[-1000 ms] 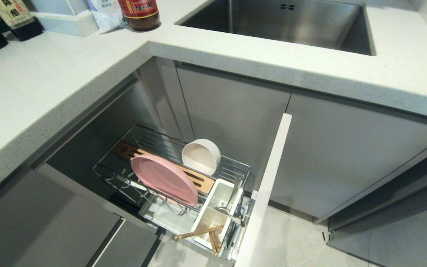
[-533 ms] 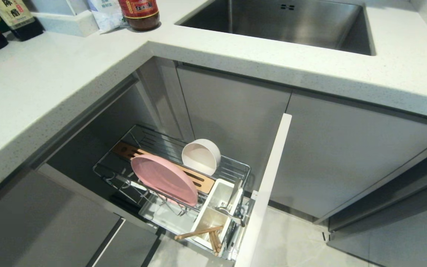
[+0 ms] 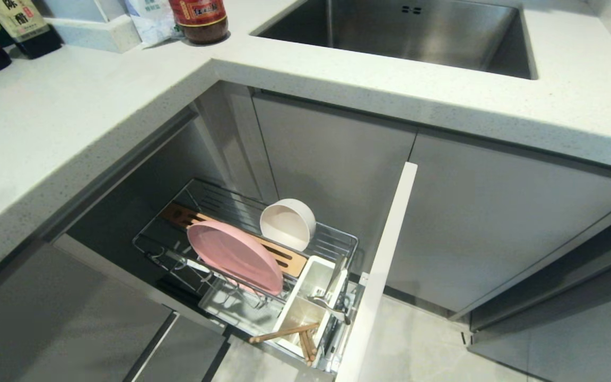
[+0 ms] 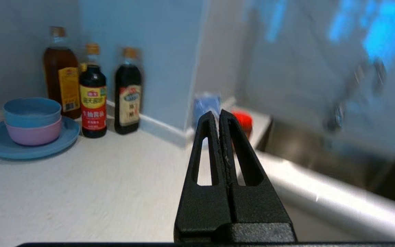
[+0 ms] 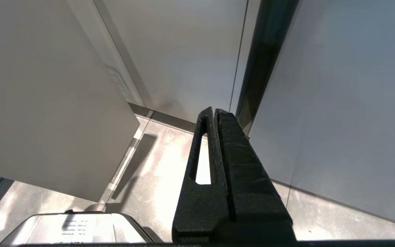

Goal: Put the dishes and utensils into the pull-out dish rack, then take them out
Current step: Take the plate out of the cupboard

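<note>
Honestly nothing in the rack has budged compared with a second ago: the head view looks identical, neither arm in it. The pull-out dish rack (image 3: pixel 337 245) is slid out from under the worktop (image 3: pixel 61 122) and looks only partly loaded. The pink plate (image 3: pixel 234 255) stands tilted on the prongs in the middle, the white bowl (image 3: pixel 288 223) sits on its side just past it at about 1 o'clock, over the slotted wooden strip (image 3: pixel 182 215). Down at 5 o'clock from the plate is the white utensil cup (image 3: pixel 317 276), with the chopsticks (image 3: pixel 284 332) poking out the near end and the fork (image 3: pixel 332 309) beside them. The left claw (image 4: pixel 219 115) is pinched fully shut on nothing, up over the worktop facing some sauce bottles (image 4: pixel 93 99) and stacked bowls (image 4: pixel 32 120). The right claw (image 5: pixel 214 111) is closed and empty too, hanging low by the cabinet doors (image 5: pixel 183 51) and floor. My guess: loading's not done, the bowls and plate on the worktop come next.
</note>
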Available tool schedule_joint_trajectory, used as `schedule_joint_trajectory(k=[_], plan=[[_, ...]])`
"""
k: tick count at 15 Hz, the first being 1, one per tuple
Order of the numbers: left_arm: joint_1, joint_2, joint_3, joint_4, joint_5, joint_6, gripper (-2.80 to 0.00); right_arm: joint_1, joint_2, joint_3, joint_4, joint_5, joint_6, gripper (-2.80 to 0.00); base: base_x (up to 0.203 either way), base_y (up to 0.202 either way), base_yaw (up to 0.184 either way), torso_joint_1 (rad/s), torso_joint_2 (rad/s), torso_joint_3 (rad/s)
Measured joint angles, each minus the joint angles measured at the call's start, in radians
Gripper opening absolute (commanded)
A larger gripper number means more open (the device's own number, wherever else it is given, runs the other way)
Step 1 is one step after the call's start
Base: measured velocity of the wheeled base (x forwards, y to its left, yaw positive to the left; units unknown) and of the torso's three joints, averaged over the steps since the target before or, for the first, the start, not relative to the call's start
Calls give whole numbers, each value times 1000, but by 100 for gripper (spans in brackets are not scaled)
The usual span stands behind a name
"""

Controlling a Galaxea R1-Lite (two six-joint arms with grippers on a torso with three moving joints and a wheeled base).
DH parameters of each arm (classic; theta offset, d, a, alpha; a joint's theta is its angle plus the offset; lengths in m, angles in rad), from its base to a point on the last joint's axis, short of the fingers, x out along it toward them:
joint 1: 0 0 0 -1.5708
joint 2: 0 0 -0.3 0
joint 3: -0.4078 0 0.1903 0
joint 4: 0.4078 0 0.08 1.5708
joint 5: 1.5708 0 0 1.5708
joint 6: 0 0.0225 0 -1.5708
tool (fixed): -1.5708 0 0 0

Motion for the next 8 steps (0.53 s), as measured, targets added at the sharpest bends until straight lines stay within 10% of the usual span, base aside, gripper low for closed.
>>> schedule_joint_trajectory(k=[3,8], plan=[[-37,169,-85,25,84,-180,-280,0,0,0,0,0,0,-280,0,0,0,0,0,0],[-342,303,-104,117,242,-261,-280,0,0,0,0,0,0,-280,0,0,0,0,0,0]])
